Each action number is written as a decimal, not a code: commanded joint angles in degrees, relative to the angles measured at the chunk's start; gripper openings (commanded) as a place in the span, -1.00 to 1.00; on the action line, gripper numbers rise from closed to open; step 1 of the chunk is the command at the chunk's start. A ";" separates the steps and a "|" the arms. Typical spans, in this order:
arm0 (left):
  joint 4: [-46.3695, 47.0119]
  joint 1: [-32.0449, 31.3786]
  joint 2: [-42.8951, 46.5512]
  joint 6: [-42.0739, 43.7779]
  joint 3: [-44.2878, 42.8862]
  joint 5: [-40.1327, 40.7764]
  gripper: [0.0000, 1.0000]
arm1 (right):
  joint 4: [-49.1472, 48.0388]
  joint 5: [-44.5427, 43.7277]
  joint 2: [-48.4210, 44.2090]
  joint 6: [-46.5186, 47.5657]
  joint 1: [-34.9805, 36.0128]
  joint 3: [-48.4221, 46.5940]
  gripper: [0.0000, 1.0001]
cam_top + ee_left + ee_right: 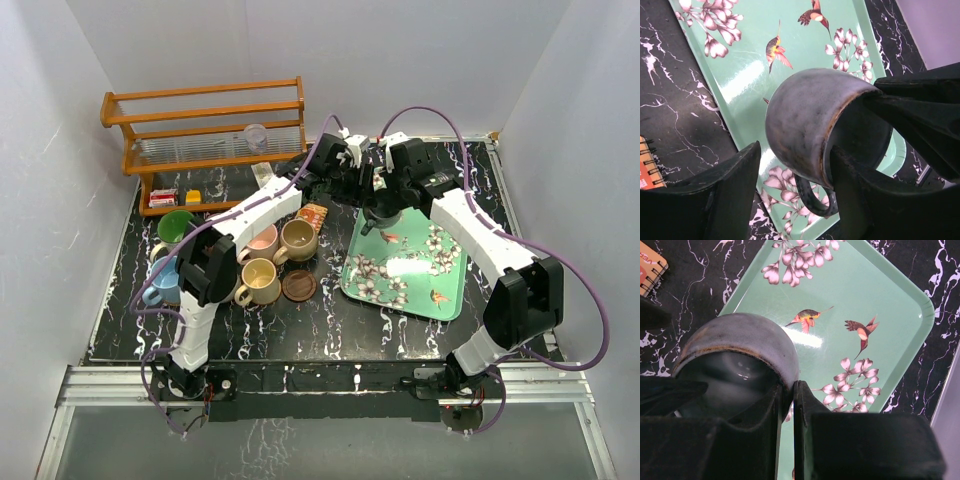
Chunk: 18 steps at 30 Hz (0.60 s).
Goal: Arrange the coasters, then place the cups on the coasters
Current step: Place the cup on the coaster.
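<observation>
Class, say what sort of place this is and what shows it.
Likely a robot lab cell: white walls box in a black marbled table, left arm and right arm bolted at its edge, mugs staged.

Wooden slatted rack (pixel 205 125), upper left; clear plastic cup (pixel 255 136) standing on it. Small red box (pixel 162 199) and yellow box (pixel 193 196) on its bottom shelf. Orange spiral-bound notepad (pixel 313 213), centre. Mint-green tray (pixel 425 290) printed with flowers and hummingbirds, right of centre. Black white-veined table (pixel 330 330) under all.
</observation>
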<state>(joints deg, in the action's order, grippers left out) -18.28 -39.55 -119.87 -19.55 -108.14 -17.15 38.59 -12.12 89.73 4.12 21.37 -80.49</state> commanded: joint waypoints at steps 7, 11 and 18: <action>-1.60 -1.03 -2.95 0.84 -5.19 -2.61 -0.29 | -6.58 6.44 -3.50 -4.04 0.47 -3.45 -1.00; -2.53 -1.06 -4.08 2.42 -7.27 -2.59 -0.55 | -7.18 11.53 -4.64 -4.12 0.51 -1.98 -1.00; -3.40 -1.06 -3.65 6.81 -8.81 -1.69 -1.00 | -7.83 19.72 -5.38 -4.45 0.37 0.37 -0.98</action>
<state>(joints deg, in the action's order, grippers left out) -23.18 -40.34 -125.62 -16.25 -112.92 -15.81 36.64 -1.76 88.38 0.71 21.39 -79.90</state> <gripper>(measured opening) 0.054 0.095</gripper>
